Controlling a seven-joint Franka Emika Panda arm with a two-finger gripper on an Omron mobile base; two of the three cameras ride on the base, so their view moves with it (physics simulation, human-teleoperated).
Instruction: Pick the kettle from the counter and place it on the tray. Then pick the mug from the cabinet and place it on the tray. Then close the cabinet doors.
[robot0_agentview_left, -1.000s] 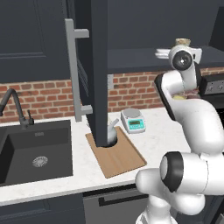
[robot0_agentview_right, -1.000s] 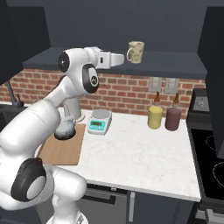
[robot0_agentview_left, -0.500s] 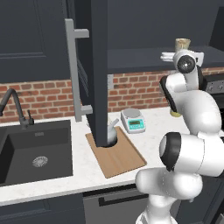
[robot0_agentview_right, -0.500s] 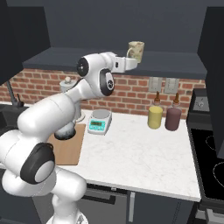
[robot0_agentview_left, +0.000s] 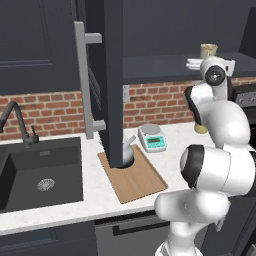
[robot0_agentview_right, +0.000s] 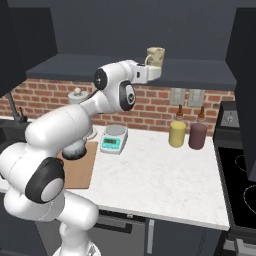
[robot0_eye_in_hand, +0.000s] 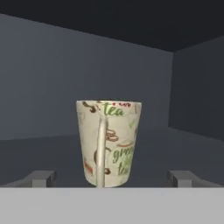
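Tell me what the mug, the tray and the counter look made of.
Mug: likely glazed ceramic, cream with printed tea lettering. Tray: wood by its matte light brown face. Counter: probably polished stone, white with faint marbling.

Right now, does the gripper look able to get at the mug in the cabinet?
Probably yes. The gripper is open and faces the mug, which stands upright on the cabinet shelf, centred between its fingertips with nothing in between.
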